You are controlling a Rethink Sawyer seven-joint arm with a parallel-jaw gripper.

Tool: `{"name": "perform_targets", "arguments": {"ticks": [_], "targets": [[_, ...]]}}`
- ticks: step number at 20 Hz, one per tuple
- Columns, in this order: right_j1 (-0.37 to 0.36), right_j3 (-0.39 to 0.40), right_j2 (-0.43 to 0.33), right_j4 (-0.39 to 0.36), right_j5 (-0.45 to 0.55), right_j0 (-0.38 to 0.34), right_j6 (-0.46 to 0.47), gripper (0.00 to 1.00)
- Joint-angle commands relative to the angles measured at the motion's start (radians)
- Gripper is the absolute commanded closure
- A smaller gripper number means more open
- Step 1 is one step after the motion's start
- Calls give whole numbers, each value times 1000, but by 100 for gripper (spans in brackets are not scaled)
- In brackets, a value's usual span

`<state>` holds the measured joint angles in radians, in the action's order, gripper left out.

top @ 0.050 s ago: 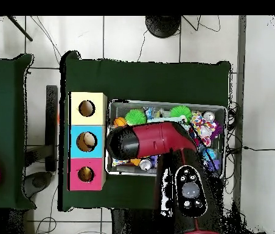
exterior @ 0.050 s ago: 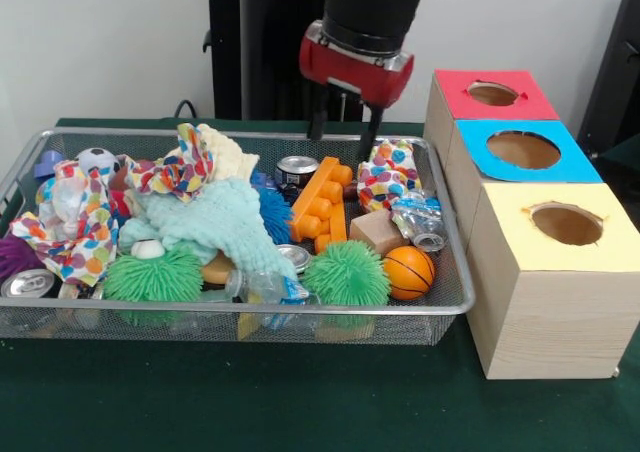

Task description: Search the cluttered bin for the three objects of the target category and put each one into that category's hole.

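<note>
- Wire bin (exterior @ 0.050 s ago: 455, 307): a mesh basket on the green table (exterior @ 0.050 s ago: 300, 402), crowded with toys, cans and cloth, standing just beside three wooden boxes.
- Boxes: each has a round hole on top; the yellow-topped box (exterior @ 0.050 s ago: 550, 272) is nearest the front camera, the blue-topped box (exterior @ 0.050 s ago: 520, 152) sits in the middle, and the red-topped box (exterior @ 0.050 s ago: 490, 94) is farthest back.
- Arm: it comes down from above with its red wrist collar over the bin's back right part; the overhead view shows the red forearm (top @ 0.050 s ago: 158, 140) lying across the bin, its black end toward the boxes.
- Gripper (exterior @ 0.050 s ago: 343, 130): two dark fingers point straight down and stand fully open, with nothing between them; their tips hang above the bin's back rim, clear of the contents.
- Contents below the gripper: an orange building block (exterior @ 0.050 s ago: 322, 204), a silver can (exterior @ 0.050 s ago: 296, 169) and a spotted cloth bundle (exterior @ 0.050 s ago: 386, 172).
- Front of the bin: two green spiky balls (exterior @ 0.050 s ago: 347, 274) (exterior @ 0.050 s ago: 153, 277), a small basketball (exterior @ 0.050 s ago: 408, 272), a wooden cube (exterior @ 0.050 s ago: 376, 232) and a pale green cloth (exterior @ 0.050 s ago: 215, 222).
</note>
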<state>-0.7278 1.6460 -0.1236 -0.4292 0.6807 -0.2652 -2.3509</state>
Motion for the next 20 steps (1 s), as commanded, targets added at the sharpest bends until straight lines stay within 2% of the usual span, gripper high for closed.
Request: {"name": "perform_targets", "arguments": {"ticks": [1, 5, 9, 15, 18, 20], "targets": [[95, -46, -108, -120, 17, -112, 336, 0], [100, -56, -145, -137, 17, -182, 365, 0], [101, -53, -152, -182, -14, -237, 362, 0], [187, -104, -207, -234, -34, -375, 432, 0], [223, -126, -230, -246, -7, -407, 441, 0], [235, -125, -249, -255, -27, -420, 432, 0]]}}
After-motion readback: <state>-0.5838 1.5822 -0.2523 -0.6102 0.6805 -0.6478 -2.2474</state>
